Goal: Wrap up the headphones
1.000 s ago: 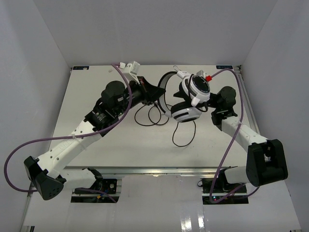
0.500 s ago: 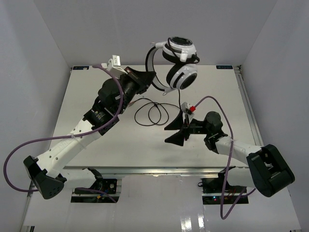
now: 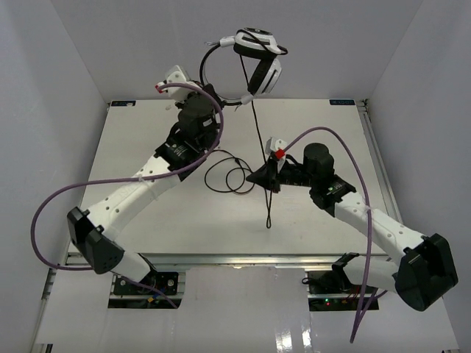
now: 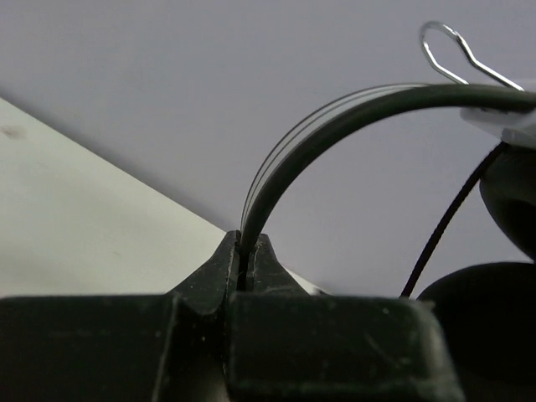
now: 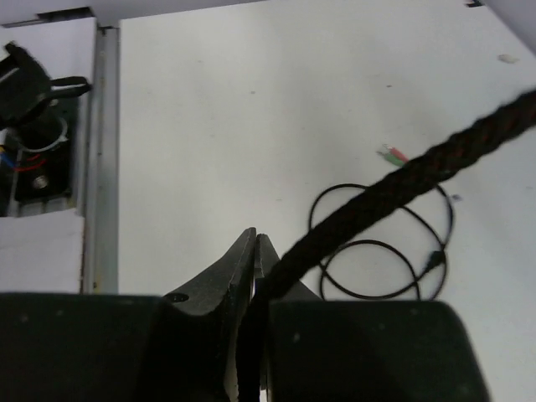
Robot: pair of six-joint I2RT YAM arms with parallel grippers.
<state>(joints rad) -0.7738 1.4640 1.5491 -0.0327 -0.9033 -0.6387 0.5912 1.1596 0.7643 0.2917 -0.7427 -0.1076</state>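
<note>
Since half a second earlier, the left claw (image 3: 215,101), clamped on the headband (image 4: 335,126), had swung the one pair of headphones (image 3: 257,53) higher, above itself. The right claw (image 3: 268,176) had pinched the single cable (image 3: 257,125), which ran taut up from it. Slack loops (image 3: 228,176) lay just beside it on the tabletop (image 3: 147,147).

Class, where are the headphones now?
Top view: the headphones hang above the table's far edge, headband in the left gripper, cable running down to the right gripper.
</note>
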